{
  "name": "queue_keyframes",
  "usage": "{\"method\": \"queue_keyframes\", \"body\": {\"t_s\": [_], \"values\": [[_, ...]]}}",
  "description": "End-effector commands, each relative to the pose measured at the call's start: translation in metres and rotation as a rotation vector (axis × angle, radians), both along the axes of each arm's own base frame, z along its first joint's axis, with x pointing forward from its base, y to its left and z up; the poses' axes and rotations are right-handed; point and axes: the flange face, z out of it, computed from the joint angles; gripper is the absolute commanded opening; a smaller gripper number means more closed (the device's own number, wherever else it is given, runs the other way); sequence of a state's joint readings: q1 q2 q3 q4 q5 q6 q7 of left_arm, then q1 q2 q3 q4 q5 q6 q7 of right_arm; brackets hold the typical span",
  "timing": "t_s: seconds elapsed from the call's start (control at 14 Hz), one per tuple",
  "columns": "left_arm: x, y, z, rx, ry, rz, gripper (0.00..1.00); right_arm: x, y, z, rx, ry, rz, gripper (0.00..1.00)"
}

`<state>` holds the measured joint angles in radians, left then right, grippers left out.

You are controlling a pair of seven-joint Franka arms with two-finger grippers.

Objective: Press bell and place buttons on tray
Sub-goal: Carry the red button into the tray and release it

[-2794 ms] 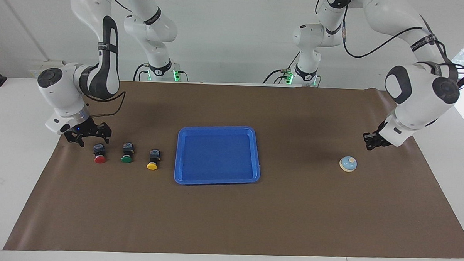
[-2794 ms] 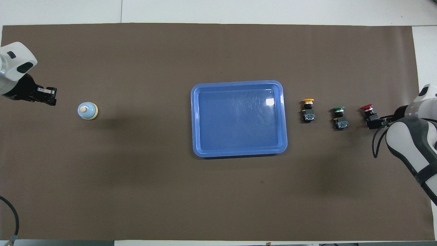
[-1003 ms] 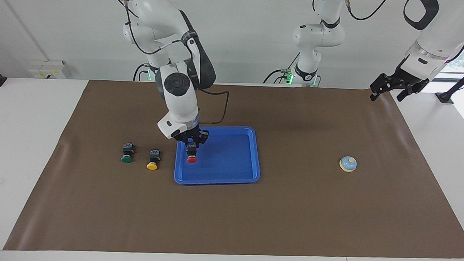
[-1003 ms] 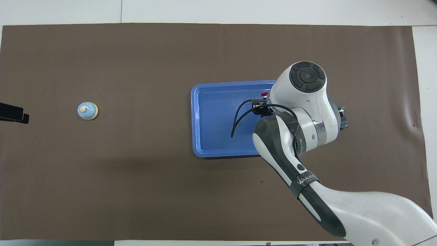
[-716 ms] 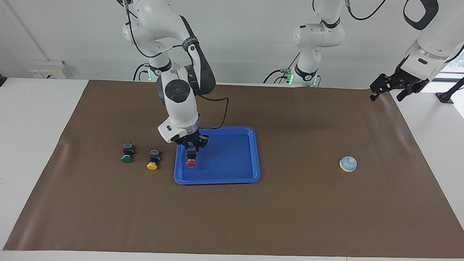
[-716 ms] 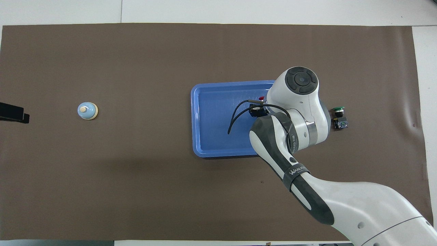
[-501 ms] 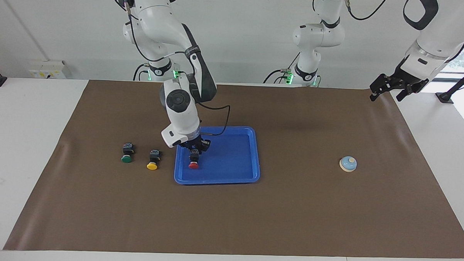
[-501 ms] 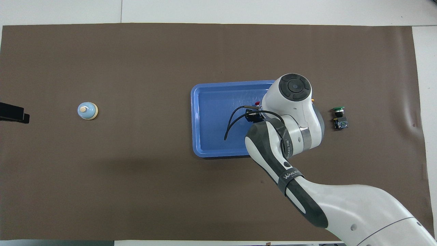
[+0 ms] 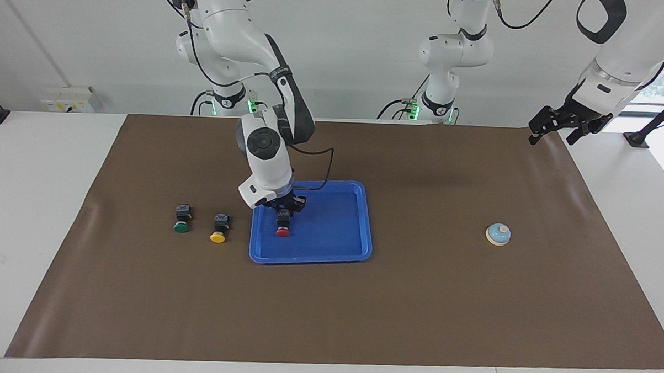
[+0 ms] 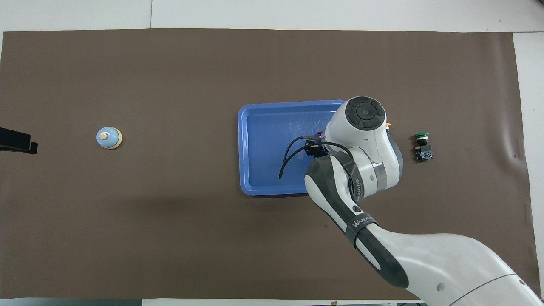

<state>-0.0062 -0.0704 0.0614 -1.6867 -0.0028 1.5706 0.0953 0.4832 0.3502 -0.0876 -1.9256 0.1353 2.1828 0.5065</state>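
Blue tray (image 9: 358, 220) mid-worktop, red button (image 9: 282, 228) now inside it at the end toward the right arm, cap facing away from the robots. Right hand (image 9: 283, 211) low over the black body, set at the button's back end, probably so the cap stays clear. Grip or release — cannot tell; fingers too crowded against the body to read, perhaps just letting go. Looks like the put-down step of the first button. Green button (image 9: 182, 219) and yellow button (image 9: 219, 228) not yet moved, lying on the brown mat (image 9: 140, 290) beside the tray, toward the right arm's end, yellow the closer to the rim. Bell (image 9: 498, 235) standing well apart toward the left arm's end. Left hand (image 9: 552, 128) raised over the middle of the mat's left edge, fingers spread, waiting, clear of the bell. Two buttons left to carry.
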Motion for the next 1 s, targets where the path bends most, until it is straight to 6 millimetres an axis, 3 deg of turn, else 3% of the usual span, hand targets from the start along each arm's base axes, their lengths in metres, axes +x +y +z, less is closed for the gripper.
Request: {"method": "queue_keyframes", "body": {"t_s": [0.0,0.14,0.29,0.5,0.57,0.64,0.93], "values": [[-0.009,-0.003,0.002,-0.015,0.003,0.016,1.0,0.003,0.003,0.031,0.027,-0.03,0.02,1.0],[-0.008,-0.003,0.002,-0.015,0.0,0.016,1.0,0.018,-0.015,0.055,0.012,-0.02,0.053,1.0],[-0.008,-0.003,0.003,-0.015,-0.002,0.016,1.0,0.03,-0.061,0.067,0.011,-0.028,0.132,1.0],[-0.008,-0.003,0.002,-0.015,0.0,0.016,1.0,0.043,-0.148,0.057,0.013,-0.034,0.183,1.0],[-0.008,-0.003,0.002,-0.015,0.0,0.016,1.0,0.042,-0.165,0.049,0.015,-0.034,0.192,1.0],[-0.008,-0.003,0.003,-0.015,-0.002,0.016,1.0,0.038,-0.179,0.042,0.016,-0.036,0.175,0.99],[-0.008,-0.003,0.002,-0.015,0.0,0.016,1.0,0.031,-0.186,0.016,0.013,-0.051,0.156,0.9]]}}
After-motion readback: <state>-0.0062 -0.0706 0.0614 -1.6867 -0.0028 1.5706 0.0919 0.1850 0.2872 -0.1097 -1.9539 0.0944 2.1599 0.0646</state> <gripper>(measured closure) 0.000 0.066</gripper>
